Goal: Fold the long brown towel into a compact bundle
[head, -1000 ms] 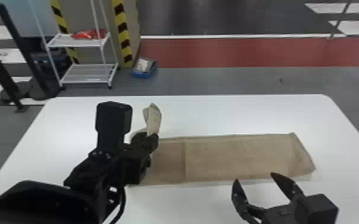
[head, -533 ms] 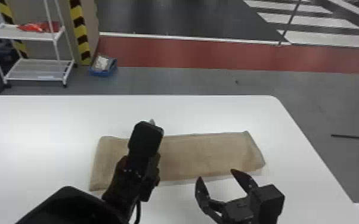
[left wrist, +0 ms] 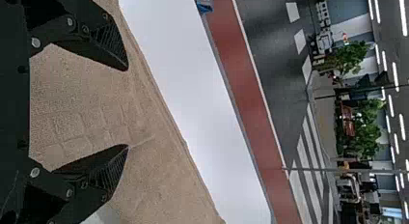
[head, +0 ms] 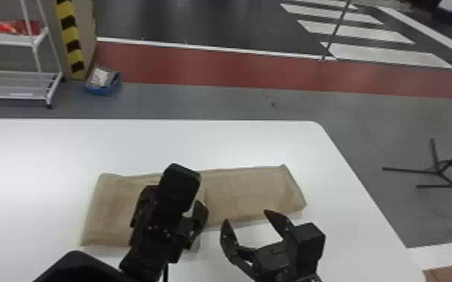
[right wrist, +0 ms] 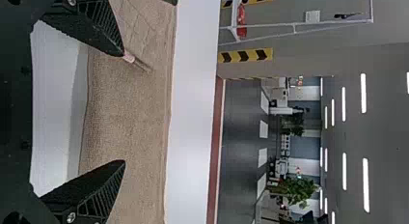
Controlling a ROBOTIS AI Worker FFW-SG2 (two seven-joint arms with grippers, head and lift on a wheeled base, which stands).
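The brown towel (head: pixel 247 191) lies partly folded and lengthwise across the white table, a crosswise line near its middle. Over its left-middle part is my left gripper (head: pixel 196 217); in the left wrist view the left gripper (left wrist: pixel 128 107) stands open, towel cloth (left wrist: pixel 82 113) behind the gap. At the towel's near side, right of the left one, is my right gripper (head: pixel 247 217), its fingers apart. The right wrist view has the right gripper (right wrist: pixel 124 108) open with the towel (right wrist: pixel 130 127) beyond it and nothing gripped. The left arm hides part of the towel.
The white table (head: pixel 236 142) extends around the towel, its right edge sloping toward the near side. Beyond it on the floor are a white shelf rack (head: pixel 15 86), a blue box (head: pixel 103 80) and a black stand (head: pixel 441 170).
The head view has turned right. My left gripper has carried the towel's raised left end to the right, folding it over the cloth, and is now letting go. The right gripper stays open.
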